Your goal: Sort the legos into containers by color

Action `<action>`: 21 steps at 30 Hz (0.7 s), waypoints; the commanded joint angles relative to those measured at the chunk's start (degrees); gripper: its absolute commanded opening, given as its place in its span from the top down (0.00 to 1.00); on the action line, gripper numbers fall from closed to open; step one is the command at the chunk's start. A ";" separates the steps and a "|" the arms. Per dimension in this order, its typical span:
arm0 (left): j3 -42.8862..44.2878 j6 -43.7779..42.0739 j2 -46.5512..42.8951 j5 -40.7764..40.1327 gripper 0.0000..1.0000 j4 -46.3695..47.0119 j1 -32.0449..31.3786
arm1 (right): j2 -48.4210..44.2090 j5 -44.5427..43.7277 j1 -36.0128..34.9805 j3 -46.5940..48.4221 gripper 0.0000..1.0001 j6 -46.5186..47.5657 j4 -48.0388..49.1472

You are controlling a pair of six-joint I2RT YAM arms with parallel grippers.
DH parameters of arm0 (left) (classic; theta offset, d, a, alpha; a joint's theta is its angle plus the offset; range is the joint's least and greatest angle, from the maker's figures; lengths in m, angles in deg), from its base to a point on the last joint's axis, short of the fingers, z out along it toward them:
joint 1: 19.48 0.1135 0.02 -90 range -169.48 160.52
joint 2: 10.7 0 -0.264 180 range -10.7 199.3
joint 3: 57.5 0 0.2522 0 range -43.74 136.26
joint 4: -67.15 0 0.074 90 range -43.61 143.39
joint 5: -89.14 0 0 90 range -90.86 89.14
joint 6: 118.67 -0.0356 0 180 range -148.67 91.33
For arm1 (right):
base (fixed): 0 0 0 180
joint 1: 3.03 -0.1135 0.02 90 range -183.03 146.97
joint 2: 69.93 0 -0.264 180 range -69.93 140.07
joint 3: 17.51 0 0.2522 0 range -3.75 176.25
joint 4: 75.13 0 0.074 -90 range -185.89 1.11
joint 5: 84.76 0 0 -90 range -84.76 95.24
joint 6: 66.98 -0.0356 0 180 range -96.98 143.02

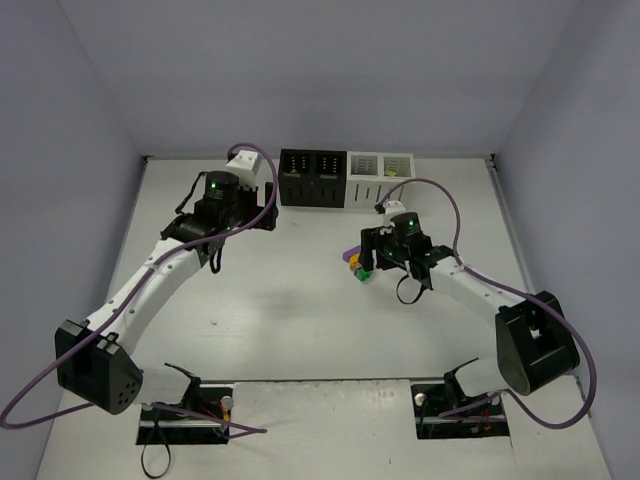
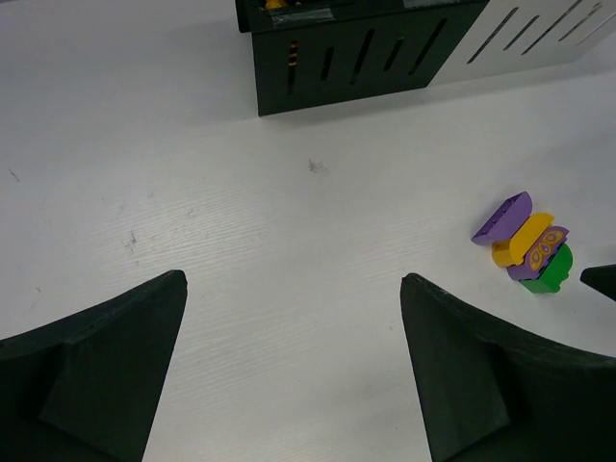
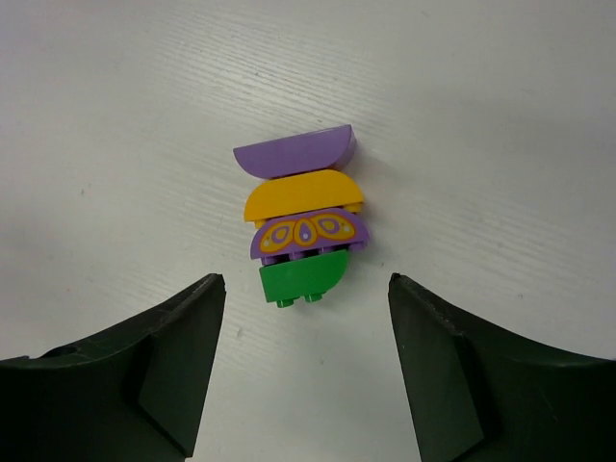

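Right fingers (image 3: 173,366) spread, flanking 4-brick lego stack (image 3: 300,226).

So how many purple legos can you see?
2. A plain purple lego joined to the yellow lego, a patterned purple lego between that and the green lego. The bins may hide more.

Bright, even overhead light; soft faint shadows, sharp focus, slight violet cast.

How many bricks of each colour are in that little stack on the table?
Purple bricks: 2
Yellow bricks: 1
Green bricks: 1
Total: 4
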 commanded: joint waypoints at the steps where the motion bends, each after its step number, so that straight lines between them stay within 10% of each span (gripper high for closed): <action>1: 2.62 -0.18 0.10 0.90 0.14 2.21 0.30 | -3.52 0.83 0.30 0.18 0.35 -2.24 0.72; 21: 3.32 -0.54 2.74 1.51 0.15 1.24 -0.14 | 9.05 1.54 -1.37 5.97 0.33 0.66 -3.68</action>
